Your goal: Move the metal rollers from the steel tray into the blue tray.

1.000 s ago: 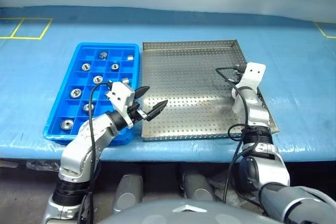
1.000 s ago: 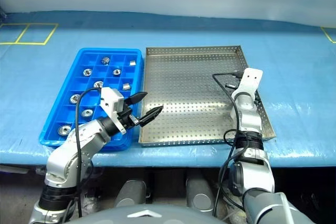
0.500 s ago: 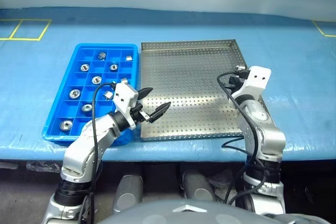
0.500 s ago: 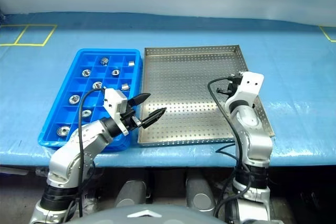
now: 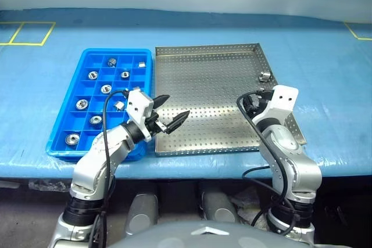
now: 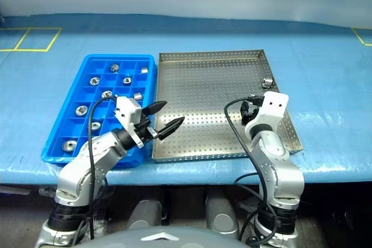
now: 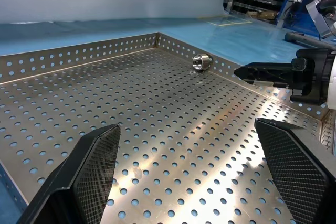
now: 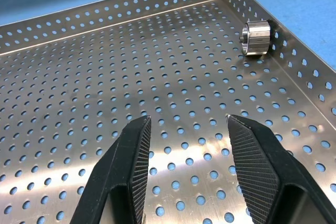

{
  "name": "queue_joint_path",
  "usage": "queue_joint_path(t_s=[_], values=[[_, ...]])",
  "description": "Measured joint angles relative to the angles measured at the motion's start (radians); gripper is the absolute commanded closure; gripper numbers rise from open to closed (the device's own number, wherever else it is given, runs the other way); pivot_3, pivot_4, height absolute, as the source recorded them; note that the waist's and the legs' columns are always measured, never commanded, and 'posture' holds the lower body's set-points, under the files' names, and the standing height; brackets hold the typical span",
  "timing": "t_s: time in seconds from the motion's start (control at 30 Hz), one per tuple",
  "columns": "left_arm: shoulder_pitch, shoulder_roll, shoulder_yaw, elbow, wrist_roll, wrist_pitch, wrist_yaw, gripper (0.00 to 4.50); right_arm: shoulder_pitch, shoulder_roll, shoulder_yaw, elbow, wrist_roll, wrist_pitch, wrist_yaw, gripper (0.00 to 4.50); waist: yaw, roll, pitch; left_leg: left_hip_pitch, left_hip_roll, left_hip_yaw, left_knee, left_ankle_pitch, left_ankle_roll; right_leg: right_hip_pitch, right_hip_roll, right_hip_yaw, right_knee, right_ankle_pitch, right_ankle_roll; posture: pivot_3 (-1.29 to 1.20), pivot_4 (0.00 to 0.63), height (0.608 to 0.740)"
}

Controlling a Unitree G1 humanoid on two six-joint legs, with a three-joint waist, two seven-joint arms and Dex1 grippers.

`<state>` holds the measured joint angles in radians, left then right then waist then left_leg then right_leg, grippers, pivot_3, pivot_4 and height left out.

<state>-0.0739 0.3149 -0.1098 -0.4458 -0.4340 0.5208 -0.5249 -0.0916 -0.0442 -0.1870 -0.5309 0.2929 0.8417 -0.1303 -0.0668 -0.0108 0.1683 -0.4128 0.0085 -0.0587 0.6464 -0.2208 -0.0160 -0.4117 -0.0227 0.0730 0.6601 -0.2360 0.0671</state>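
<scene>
One metal roller (image 5: 265,76) lies on its side in the steel tray (image 5: 209,85), against the right rim near the far corner. Several rollers (image 5: 93,75) sit in compartments of the blue tray (image 5: 125,51), which lies just left of the steel tray. My right gripper (image 8: 186,129) hovers over the steel tray's right half, nearer than that roller (image 8: 257,38), its fingers apart with nothing between them. My left gripper (image 5: 174,107) hangs wide open and empty over the steel tray's near left edge, pointing towards the right.
Both trays rest on a blue table cover, whose front edge (image 5: 186,169) runs just below them. Yellow tape marks lie at the far left (image 5: 29,32) and far right (image 5: 357,30). Cables loop beside both wrists.
My right arm has drawn back from the steel tray's far right rim toward me, leaving the roller by that rim in plain sight. The left arm has stayed put.
</scene>
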Motion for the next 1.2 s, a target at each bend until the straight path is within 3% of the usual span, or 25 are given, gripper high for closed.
queue_joint_path(t_s=[1.2], values=[[0.003, -0.003, 0.000, 0.000, 0.002, -0.007, 0.008, 0.00, 0.000, -0.005, 0.082, -0.008, -0.039, 0.000, 0.030, 2.24, 0.002, 0.000, 0.000, 0.000, 0.000, 0.000, 0.000, 0.000, 0.000, 0.000, 0.000, 0.000, 0.000, 0.000, 0.000, -0.02, 0.150, 0.740]])
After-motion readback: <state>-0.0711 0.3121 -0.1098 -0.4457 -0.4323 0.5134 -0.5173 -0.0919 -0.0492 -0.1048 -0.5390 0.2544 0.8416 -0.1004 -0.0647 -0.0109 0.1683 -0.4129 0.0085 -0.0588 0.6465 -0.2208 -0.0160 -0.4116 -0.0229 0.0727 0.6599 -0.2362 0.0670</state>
